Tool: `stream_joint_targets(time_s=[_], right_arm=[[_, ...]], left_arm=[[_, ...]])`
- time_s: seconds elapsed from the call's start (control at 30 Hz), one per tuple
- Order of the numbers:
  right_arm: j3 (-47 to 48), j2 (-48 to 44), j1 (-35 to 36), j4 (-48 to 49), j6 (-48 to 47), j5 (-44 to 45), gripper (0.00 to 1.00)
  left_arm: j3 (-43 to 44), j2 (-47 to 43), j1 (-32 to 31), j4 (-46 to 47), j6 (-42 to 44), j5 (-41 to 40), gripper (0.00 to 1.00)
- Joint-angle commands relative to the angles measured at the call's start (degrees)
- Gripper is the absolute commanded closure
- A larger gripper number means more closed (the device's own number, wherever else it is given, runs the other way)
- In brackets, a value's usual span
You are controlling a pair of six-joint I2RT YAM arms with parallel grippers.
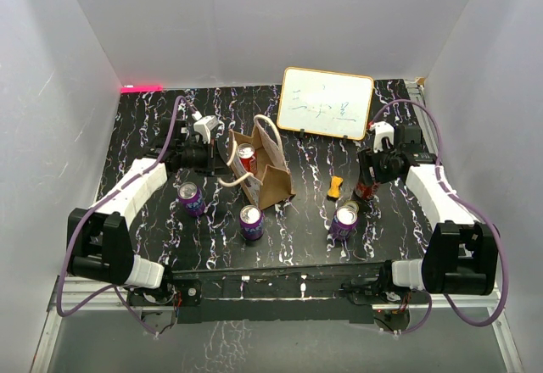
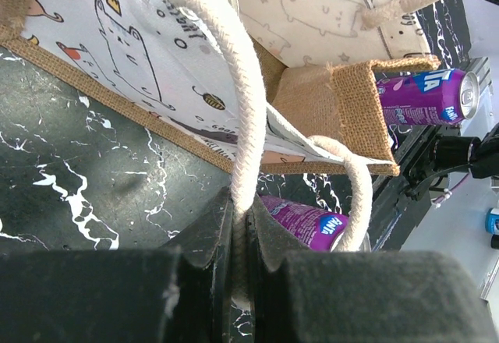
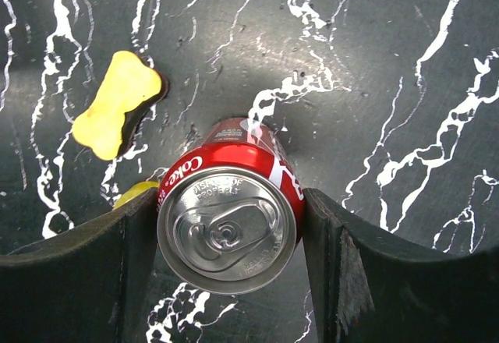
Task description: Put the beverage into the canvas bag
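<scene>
Lying beside red can [image 3: 230, 226]: sponge [image 3: 117, 113] (yellow).

Overhead from near side; close wrist views: left beside canvas bag [image 2: 335, 109], right above red can [image 3: 230, 226]

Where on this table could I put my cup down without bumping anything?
The widest bare patch is the far strip between the back wall and the canvas bag, left of the whiteboard. A smaller one lies between the bag and the yellow bone-shaped piece. The front is crowded with three purple cans.
</scene>
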Motion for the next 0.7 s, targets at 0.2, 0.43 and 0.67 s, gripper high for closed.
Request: stream_joint_targets(time_s=[0.2, 0.43, 0.67], right_arm=[[12.6, -6.6, -0.1, 0.6, -1.6, -7.5, 0.92], [21.9, -6.7, 3.1, 1.7, -1.2, -13.4, 0.92], [32.2, -3.5, 15.1, 1.8, -2.1, -17.2, 0.92]], left_arm=[[2.9, 0.3, 0.3, -0.9, -0.1, 1.7, 1.00], [2.9, 0.4, 0.2, -0.8, 0.0, 1.9, 1.00], [3.5, 1.1, 0.3, -1.1, 0.2, 2.6, 1.00]])
